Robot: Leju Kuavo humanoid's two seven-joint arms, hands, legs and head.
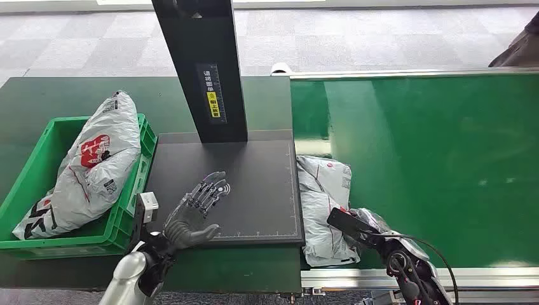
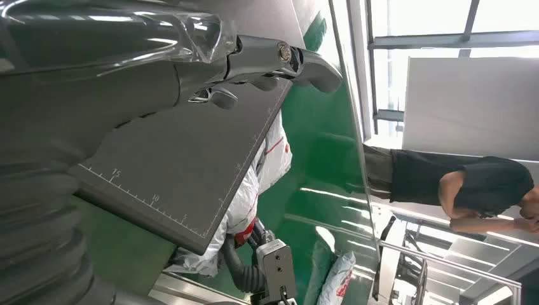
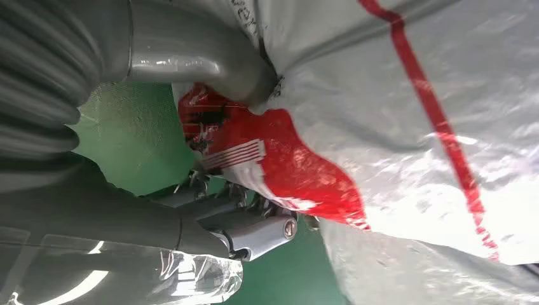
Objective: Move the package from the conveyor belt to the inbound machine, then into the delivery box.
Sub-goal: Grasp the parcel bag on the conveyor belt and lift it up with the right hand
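One package point(image 1: 95, 168) already fills the delivery box point(image 1: 38, 175); my right robot hand point(image 1: 363, 223) grasps the next package point(image 1: 323, 206) on the conveyor belt point(image 1: 432, 165), left robot hand point(image 1: 197, 213) released.

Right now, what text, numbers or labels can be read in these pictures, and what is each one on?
"15" and "10": ruler marks along the edge of the flat black scanner platform.
Yellow label and white print on the black upright post: too small to read.
Red and black print on the grey plastic mailer bag in the green plastic crate: unreadable.
Red logo on the grey plastic package on the green belt: unreadable.
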